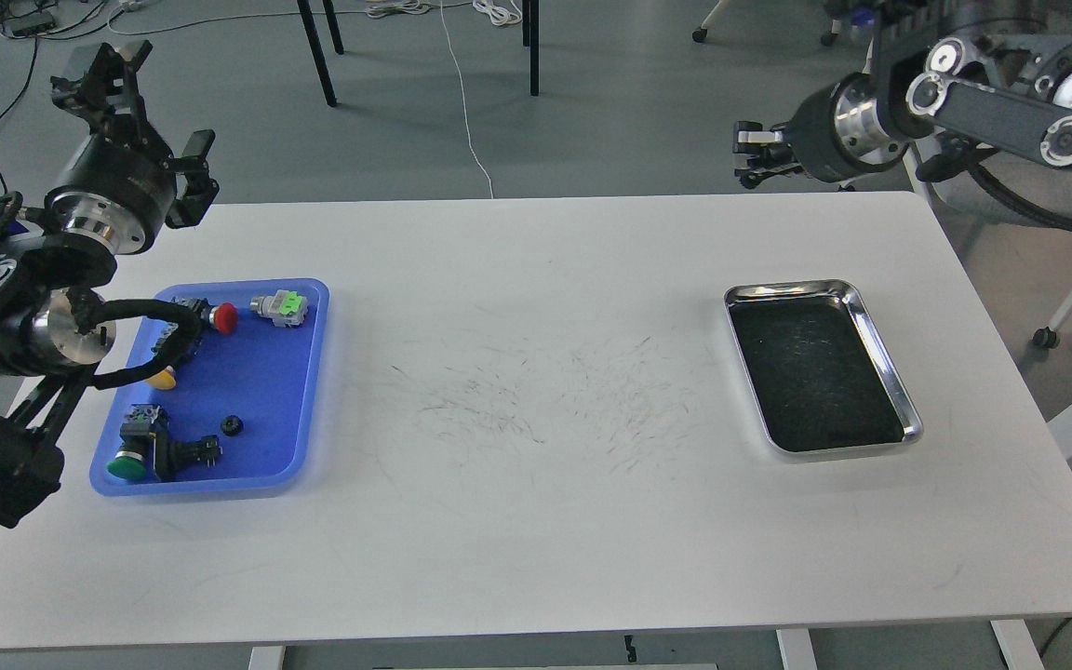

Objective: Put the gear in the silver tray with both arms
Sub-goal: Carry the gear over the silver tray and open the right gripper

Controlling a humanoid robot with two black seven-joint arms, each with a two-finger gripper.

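The gear (233, 424) is small and black and lies in the blue plastic tray (257, 372) at the table's left. The silver tray (882, 342) sits at the right, its dark scuffed inside empty and fully in view. My left gripper (159, 100) is open and empty, raised above the table's far left corner, well behind the blue tray. My right gripper (748, 154) is raised beyond the table's far edge, above and behind the silver tray. It is seen from the side, pointing left, with its fingers closed.
The blue tray also holds a red button (225, 317), a grey and green switch (281, 305), a yellow button (162, 378), a green button (129, 463) and a black part (196, 451). Chairs and cables stand behind the table.
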